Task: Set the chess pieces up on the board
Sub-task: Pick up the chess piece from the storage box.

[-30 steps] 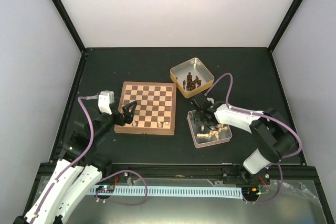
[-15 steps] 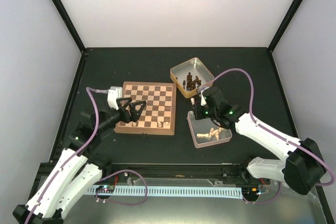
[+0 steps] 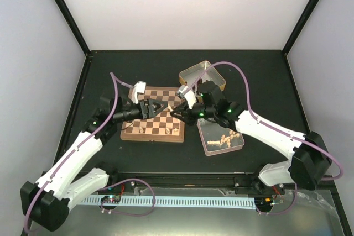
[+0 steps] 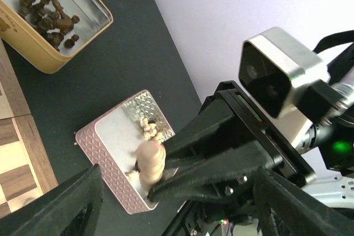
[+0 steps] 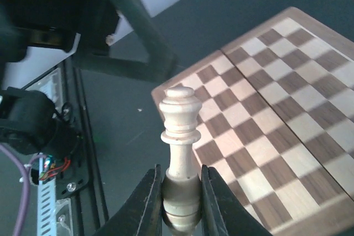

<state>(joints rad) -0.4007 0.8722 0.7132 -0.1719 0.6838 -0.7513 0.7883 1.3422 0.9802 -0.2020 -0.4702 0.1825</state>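
My right gripper [image 5: 181,192] is shut on the base of a pale cream chess piece [image 5: 180,131], held level above the board [image 5: 276,109]. In the top view this piece [image 3: 168,109] lies between the two grippers over the board's [image 3: 152,138] right half. My left gripper [image 3: 160,107] faces the right gripper [image 3: 173,113] head-on. Seen from the left wrist, the cream piece [image 4: 150,158] sits between my left gripper's [image 4: 180,176] wide-apart fingers [image 4: 72,203], which do not touch it. Cream pieces [image 3: 145,129] [image 3: 169,131] stand on the board's near row.
A pink tin [image 3: 203,136] with several cream pieces lies right of the board, also in the left wrist view [image 4: 105,169]. A gold tin [image 3: 191,71] of dark pieces [image 4: 47,17] sits behind it, partly covered by the right arm. Black rails edge the dark table.
The right gripper rose out of the pink tin and carried a cream piece left over the board. The left gripper swung right to meet it, and its fingers have narrowed a little.
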